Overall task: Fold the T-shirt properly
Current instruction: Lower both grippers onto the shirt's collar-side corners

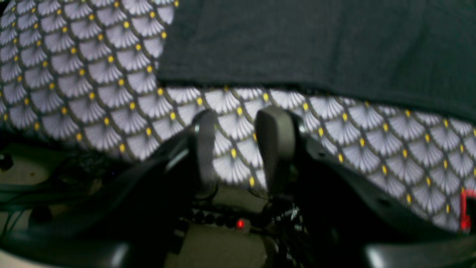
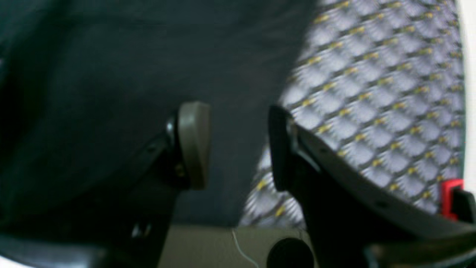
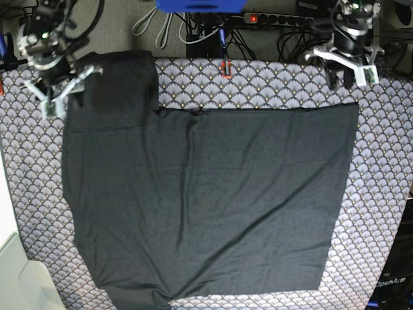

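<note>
The black T-shirt [image 3: 206, 194] lies spread flat on the grey fan-scale cloth [image 3: 271, 87], with one sleeve [image 3: 122, 77] reaching to the far left corner. In the base view my right gripper [image 3: 68, 90] hovers at that sleeve's outer edge. The right wrist view shows it open [image 2: 238, 145], with dark T-shirt fabric [image 2: 111, 74] and patterned cloth behind the gap. My left gripper [image 3: 348, 74] is above the far right corner of the T-shirt. It is open [image 1: 238, 149] over patterned cloth, just short of the T-shirt's hem [image 1: 316, 48], and nothing sits between its fingers.
The patterned cloth [image 1: 74, 74] covers the whole table. A red clip [image 3: 224, 68] holds its far edge. Behind the table lie a power strip [image 3: 277, 18], cables and a blue object [image 3: 200, 5]. A white surface [image 3: 19, 278] sits at the near left.
</note>
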### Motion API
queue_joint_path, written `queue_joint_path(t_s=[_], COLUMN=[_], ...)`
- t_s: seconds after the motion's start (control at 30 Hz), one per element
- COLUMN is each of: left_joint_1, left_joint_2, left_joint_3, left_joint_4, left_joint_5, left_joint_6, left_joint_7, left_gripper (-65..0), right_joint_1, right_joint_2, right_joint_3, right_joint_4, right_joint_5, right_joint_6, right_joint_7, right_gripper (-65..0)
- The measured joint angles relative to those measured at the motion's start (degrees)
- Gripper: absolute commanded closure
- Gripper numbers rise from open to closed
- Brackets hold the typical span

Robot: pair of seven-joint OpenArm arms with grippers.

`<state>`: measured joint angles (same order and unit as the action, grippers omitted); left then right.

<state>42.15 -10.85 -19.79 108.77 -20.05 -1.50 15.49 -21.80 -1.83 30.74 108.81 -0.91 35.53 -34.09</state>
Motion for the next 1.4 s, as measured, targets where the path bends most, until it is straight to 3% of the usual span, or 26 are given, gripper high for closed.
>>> queue_joint_path(t_s=[0.13,0.27,0.73,0.93,1.13,1.3,1.4], left_joint_1=[-0.26,-0.31,-1.95,-4.76,-5.14,-5.11,-5.05], left_joint_2=[0.09,-0.44,-0.39,-0.44,-1.68,-1.66,-1.66], left_joint_3=[-1.64,-1.77,-1.88,-5.99,-6.27,-6.25,-6.27], left_joint_4=[0.09,0.22,0.42,0.07,-0.07,-0.85,-1.05], left_joint_5=[-0.13,-0.15,0.07,0.00,-0.02,-0.13,-0.15], left_joint_6=[0.24,-0.17,0.00,0.02,-0.13,-0.04,0.00], left_joint_7=[0.07,0.35,0.59,0.17,0.46,0.42,0.59], left_gripper=[-22.4,-22.5,-22.5,-22.5,-22.5,-22.6,-22.6], right_joint_1=[2.19,2.89,0.72,0.20,0.46,3.10,3.67], right_joint_2=[-0.17,0.09,-1.05,-1.92,-1.99,-0.07,0.57], right_joint_3=[3.93,6.64,6.38,6.38,6.36,6.71,6.82], right_joint_4=[-5.03,-8.37,-11.43,-11.37,-11.69,-15.93,-17.18], right_joint_5=[0.22,-0.22,0.63,0.96,1.40,2.69,3.34], right_joint_6=[4.76,4.50,4.07,3.87,3.89,3.89,4.33], right_joint_7=[-2.21,-2.14,0.26,0.85,0.72,2.56,3.37], right_gripper=[-26.8,-26.7,-26.6,-26.0,-15.3,0.0,0.0])
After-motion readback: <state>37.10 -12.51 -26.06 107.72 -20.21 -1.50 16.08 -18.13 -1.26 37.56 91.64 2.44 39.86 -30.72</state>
